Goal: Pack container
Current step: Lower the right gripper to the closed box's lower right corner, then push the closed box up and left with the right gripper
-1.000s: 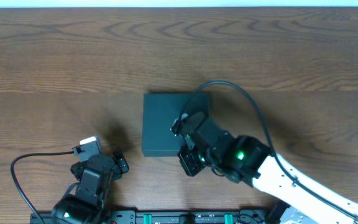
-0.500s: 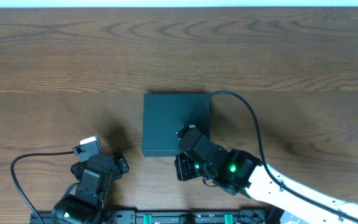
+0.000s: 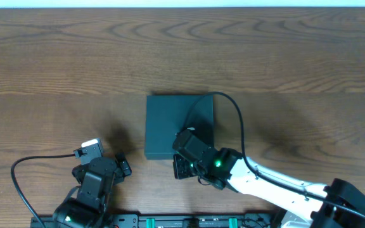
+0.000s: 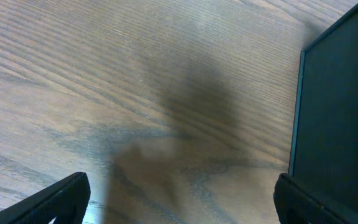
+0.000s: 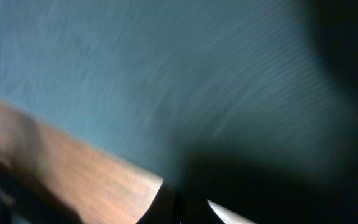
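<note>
The right claw [image 3: 184, 140], pinched shut on nothing, hangs over the near-right part of the dark teal-black matte square cardboard box [image 3: 167, 120], which lies closed flat mid-tabletop [image 3: 296, 63]. The left claw [image 3: 106, 158] gapes empty near the front edge. Nothing loose remains, so packing looks essentially finished. No writing is readable.

No readable text, label or number shows anywhere.
</note>
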You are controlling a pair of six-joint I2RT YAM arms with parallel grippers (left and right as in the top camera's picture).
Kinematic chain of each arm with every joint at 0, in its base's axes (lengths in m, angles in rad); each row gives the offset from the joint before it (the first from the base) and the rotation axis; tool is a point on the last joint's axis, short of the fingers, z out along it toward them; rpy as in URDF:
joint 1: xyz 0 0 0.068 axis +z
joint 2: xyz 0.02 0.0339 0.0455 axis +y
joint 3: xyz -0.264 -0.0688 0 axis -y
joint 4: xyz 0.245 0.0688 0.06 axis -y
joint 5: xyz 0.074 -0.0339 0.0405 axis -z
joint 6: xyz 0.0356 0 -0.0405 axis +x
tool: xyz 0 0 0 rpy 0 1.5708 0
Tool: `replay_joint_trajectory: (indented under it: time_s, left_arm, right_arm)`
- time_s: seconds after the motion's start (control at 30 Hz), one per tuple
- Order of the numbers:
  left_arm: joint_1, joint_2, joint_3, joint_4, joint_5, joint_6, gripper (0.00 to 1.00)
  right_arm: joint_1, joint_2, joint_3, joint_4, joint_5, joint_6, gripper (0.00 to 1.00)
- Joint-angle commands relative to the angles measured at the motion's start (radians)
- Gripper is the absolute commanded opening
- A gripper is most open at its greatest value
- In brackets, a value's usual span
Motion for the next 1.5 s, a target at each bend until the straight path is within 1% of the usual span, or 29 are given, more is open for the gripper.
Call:
replay_joint_trajectory:
  time_s: [0.0,0.43,0.63,0.7,0.8,0.9,0.97,1.07,1.2,1.27,1.33,1.47]
  left_arm:
    - [0.002,-0.003,0.0,-0.001,-0.019,-0.01,0.95]
    - [0.002,-0.003,0.0,-0.001,-0.019,-0.01,0.95]
    - [0.002,-0.003,0.0,-0.001,-0.019,-0.01,0.95]
    - [0.002,-0.003,0.0,-0.001,-0.019,-0.01,0.95]
    - [0.002,-0.003,0.0,-0.001,-0.019,-0.01,0.95]
    - [0.002,-0.003,0.0,-0.001,-0.019,-0.01,0.95]
    - [0.002,-0.003,0.0,-0.001,-0.019,-0.01,0.95]
    - [0.002,-0.003,0.0,-0.001,-0.019,-0.01,0.95]
    - [0.002,-0.003,0.0,-0.001,-0.019,-0.01,0.95]
    - [0.002,-0.003,0.0,-0.001,-0.019,-0.01,0.95]
    - [0.002,-0.003,0.0,0.0,-0.019,-0.01,0.95]
    - [0.002,-0.003,0.0,-0.001,-0.019,-0.01,0.95]
  right_arm:
    - [-0.04,0.005,-0.008,0.017,0.062,0.009,0.02]
    - [-0.161,0.014,-0.008,0.224,0.087,-0.005,0.01]
    - [-0.215,0.067,-0.008,0.311,0.083,-0.004,0.02]
    - [-0.226,0.095,-0.008,0.357,0.061,-0.004,0.02]
    - [-0.232,0.119,-0.007,0.425,-0.026,-0.005,0.01]
    - [-0.221,0.096,0.0,0.413,-0.099,-0.005,0.02]
    - [-0.21,0.07,0.0,0.393,-0.113,-0.006,0.02]
    - [-0.175,0.016,0.0,0.384,-0.169,-0.044,0.02]
    - [-0.121,-0.034,0.0,0.435,-0.174,-0.072,0.01]
    - [-0.117,-0.034,0.003,0.487,-0.171,-0.08,0.02]
    - [-0.132,-0.011,0.026,0.497,-0.159,-0.083,0.02]
    - [-0.166,0.065,0.17,0.403,-0.172,-0.182,0.02]
